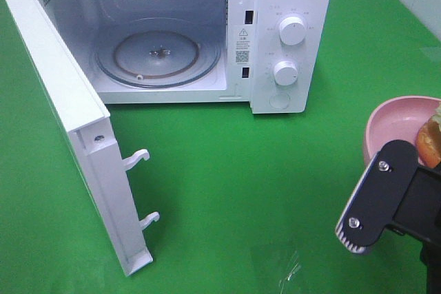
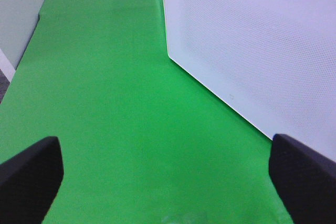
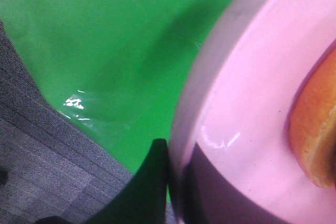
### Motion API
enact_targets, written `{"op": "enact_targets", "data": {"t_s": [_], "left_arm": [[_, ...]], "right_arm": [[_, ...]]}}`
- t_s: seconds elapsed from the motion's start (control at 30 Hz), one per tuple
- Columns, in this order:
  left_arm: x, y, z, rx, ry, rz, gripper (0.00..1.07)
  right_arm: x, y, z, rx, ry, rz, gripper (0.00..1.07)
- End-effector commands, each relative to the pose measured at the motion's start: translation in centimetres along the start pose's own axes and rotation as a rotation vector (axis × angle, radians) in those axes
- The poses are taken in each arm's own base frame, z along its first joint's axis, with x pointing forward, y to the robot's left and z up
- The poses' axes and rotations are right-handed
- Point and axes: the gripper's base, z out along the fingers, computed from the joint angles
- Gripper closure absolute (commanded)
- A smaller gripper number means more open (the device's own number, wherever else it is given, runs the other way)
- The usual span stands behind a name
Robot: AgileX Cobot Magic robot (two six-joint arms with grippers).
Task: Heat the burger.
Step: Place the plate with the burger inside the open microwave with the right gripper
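The burger lies on a round pink plate at the right edge of the exterior view; only its orange side and a bit of green show. My right gripper is shut on the plate's near rim. In the right wrist view one finger is outside the rim of the plate and the other is inside it, with the burger at the picture's edge. My left gripper is open and empty over the green cloth, out of the exterior view.
A white microwave stands at the back, its door swung wide open to the left, with a glass turntable inside. The door's outer face is beside my left gripper. Grey floor shows past the table edge.
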Motion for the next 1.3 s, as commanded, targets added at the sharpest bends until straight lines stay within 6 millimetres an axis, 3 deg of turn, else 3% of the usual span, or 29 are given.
{"op": "enact_targets", "data": {"t_s": [0.03, 0.83, 1.3], "left_arm": [[0.2, -0.1, -0.2, 0.002, -0.020, -0.004, 0.07], [0.2, -0.1, -0.2, 0.002, -0.020, -0.004, 0.07], [0.2, -0.1, -0.2, 0.002, -0.020, -0.004, 0.07]], "right_arm": [[0.1, -0.2, -0.3, 0.067, -0.011, -0.056, 1.07], [0.5, 3.4, -2.6, 0.074, -0.152, -0.357, 1.06], [0.3, 3.5, -2.7, 0.093, -0.182, -0.517, 1.06]]}}
